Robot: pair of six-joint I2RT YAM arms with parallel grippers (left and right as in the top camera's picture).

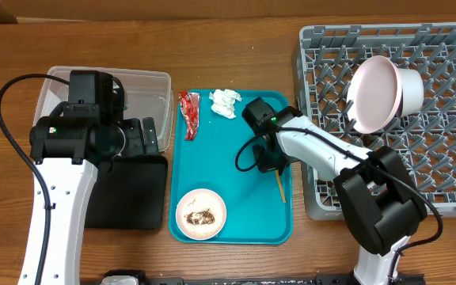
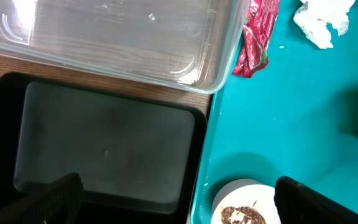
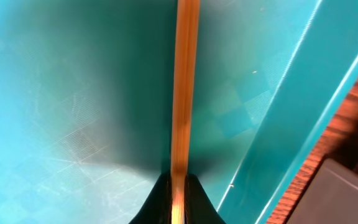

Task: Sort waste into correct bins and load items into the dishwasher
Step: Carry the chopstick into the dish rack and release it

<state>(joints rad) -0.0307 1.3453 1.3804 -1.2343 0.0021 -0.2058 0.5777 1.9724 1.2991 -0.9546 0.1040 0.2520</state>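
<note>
Wooden and thin, the chopstick (image 1: 280, 188) is seen from overhead at the right side of the teal tray (image 1: 212, 166), its upper end under the right gripper (image 1: 272, 168), the grey dish rack (image 1: 311, 47) just beside. From the left wrist, the left gripper (image 2: 178, 186) is shown spread wide and empty over the black tray (image 2: 104, 137), next to the clear tub (image 2: 104, 37). From the right wrist, the fingers (image 3: 148, 214) are seen pinched together on the chopstick (image 3: 185, 93); a straight, level lift is advised, lest it twist out.
</note>
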